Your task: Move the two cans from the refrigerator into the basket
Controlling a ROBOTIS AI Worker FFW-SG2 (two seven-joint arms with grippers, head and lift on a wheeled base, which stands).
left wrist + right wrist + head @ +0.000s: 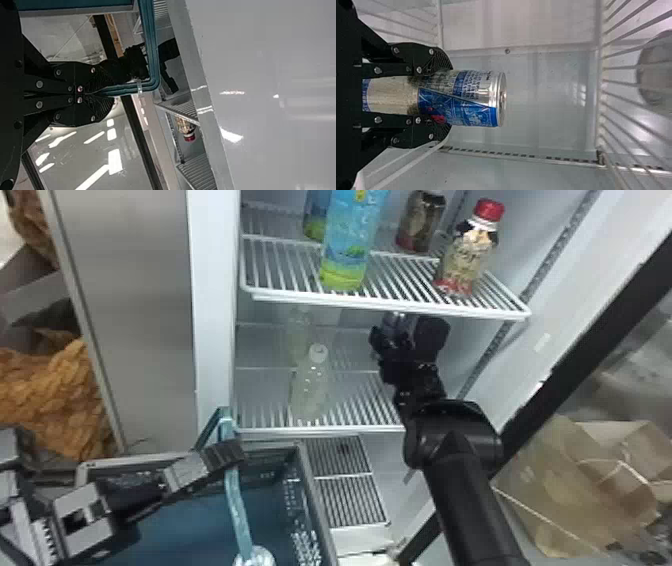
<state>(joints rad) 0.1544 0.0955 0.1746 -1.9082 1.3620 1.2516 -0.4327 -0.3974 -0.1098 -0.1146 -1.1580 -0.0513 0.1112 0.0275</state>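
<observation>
At left, your left gripper (226, 454) is clamped on the teal handle (151, 43) of the basket (296, 502). To its right, inside the refrigerator (212, 315), your right gripper (448, 97) grips a can (476, 99) about its sides, long axis upright, between two shelves. From this can the basket lies leftward, lower and nearer you; the transfer would probably need to back out, then descend left.

A shop-like setting is suggested — though a lab cannot be ruled out — by the tall glass-doored refrigerator (212, 290), in which drink bottles (352, 245) are stood on white wire shelves (390, 308).
</observation>
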